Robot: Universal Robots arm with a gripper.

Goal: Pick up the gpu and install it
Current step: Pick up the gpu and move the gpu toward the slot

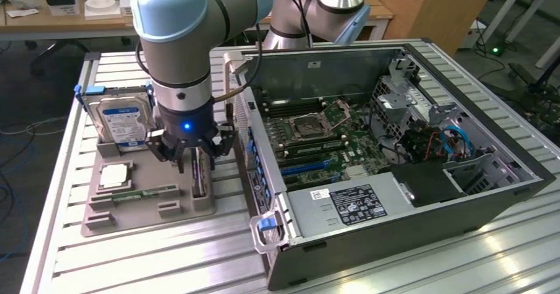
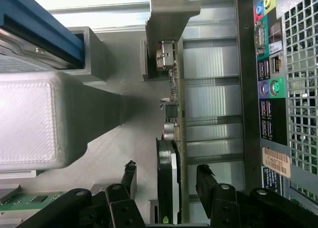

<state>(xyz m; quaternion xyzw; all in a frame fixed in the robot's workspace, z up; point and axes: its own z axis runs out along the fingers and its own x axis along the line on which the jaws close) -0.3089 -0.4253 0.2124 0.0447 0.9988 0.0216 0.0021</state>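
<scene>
**A:** Where is the gpu [image 1: 199, 179] at this point?

**B:** Left of centre in the exterior view. It stands on edge in a slot of the gray tray [image 1: 144, 210], between the hard drive [image 1: 122, 123] and the open computer case [image 1: 394, 143].

**A:** And the gripper [image 1: 188, 155]?

**B:** It hangs directly over the card. The wrist view shows its fingers [image 2: 130, 177] spread, one on each side of the black cooler. A gap is visible on both sides, and neither pad touches.

**A:** So the robot is at the grasp. What would make it a good one?

**B:** Probably matching the two gaps first, so the closing fingers don't push the card sideways against the slot wall. The cooler body looks like the safer place to pinch. The bare board edge and its small connectors look fragile.

**A:** Anything to watch?

**B:** The wrist should stay square to the slot, because a tilted card would likely bind. The case's rear panel is also just beside the tray, which leaves little room on that side.
</scene>
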